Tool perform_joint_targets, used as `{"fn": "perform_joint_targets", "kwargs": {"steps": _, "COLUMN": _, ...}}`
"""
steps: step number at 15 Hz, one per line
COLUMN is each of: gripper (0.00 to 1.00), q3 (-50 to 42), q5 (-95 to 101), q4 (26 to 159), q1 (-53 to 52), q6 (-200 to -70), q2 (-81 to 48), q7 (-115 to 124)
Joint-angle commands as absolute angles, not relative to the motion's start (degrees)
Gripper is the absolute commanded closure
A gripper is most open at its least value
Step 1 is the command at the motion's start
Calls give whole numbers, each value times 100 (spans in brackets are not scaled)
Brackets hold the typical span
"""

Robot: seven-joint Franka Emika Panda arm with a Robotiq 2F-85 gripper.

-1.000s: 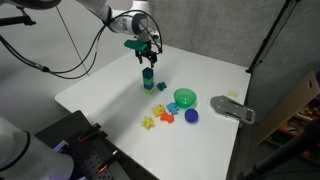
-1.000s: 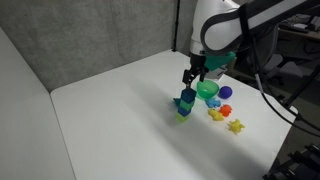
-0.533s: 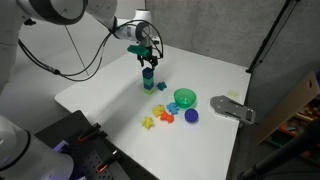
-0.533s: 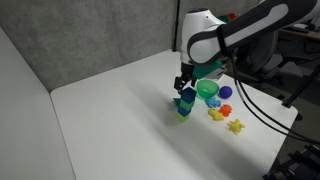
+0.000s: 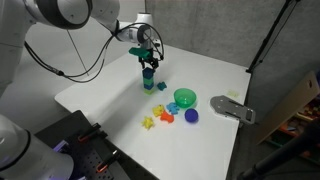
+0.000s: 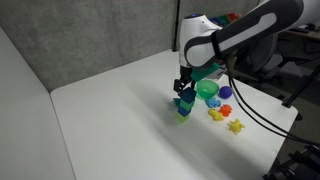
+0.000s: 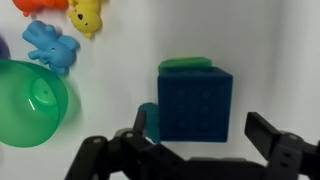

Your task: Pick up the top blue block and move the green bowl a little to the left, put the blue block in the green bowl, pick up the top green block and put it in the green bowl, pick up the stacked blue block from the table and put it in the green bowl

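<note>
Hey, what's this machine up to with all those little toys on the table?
A robot arm holds its tool right over a small stack of blocks on the white table. In the wrist view the tool's fingers stand open on either side of the top blue block, not yet gripping it, and a green block peeks out underneath. The green bowl looks empty, with a few small coloured toys next to it.

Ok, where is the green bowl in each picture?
Exterior view: the green bowl sits right of centre.
Exterior view: green bowl just right of the block stack.
Wrist view: green bowl at the left edge.
Shared landmark: the blue-topped block stack.
</note>
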State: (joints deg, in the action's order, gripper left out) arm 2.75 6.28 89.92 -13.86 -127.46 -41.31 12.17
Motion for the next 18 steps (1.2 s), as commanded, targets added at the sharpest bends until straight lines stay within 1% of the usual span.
{"fn": "perform_joint_targets", "kwargs": {"steps": 1, "gripper": 25, "q3": 263, "q5": 559, "q4": 8801, "q1": -1414, "q6": -12427, "q2": -4163, "q7": 1293}}
{"fn": "perform_joint_targets", "kwargs": {"steps": 2, "gripper": 26, "q3": 252, "q5": 577, "q4": 8803, "q1": -1427, "q6": -12385, "q2": -4160, "q7": 1308}}
{"fn": "perform_joint_targets", "kwargs": {"steps": 4, "gripper": 42, "q3": 252, "q5": 577, "q4": 8784, "q1": -1429, "q6": -12292, "q2": -4165, "q7": 1319}}
{"fn": "perform_joint_targets", "kwargs": {"steps": 5, "gripper": 51, "q3": 245, "q5": 584, "q4": 8765, "q1": -1433, "q6": -12262, "q2": -4165, "q7": 1331}}
{"fn": "perform_joint_targets", "kwargs": {"steps": 7, "gripper": 66, "q3": 252, "q5": 570, "q4": 8700, "q1": -1425, "q6": -12199, "q2": -4148, "q7": 1332}}
{"fn": "perform_joint_targets", "kwargs": {"steps": 11, "gripper": 69, "q3": 271, "q5": 484, "q4": 8530, "q1": -1334, "q6": -12051, "q2": -4011, "q7": 1273}}
{"fn": "perform_joint_targets", "kwargs": {"steps": 18, "gripper": 69, "q3": -221, "q5": 669, "q4": 8231, "q1": -1205, "q6": -11715, "q2": -4176, "q7": 1753}}
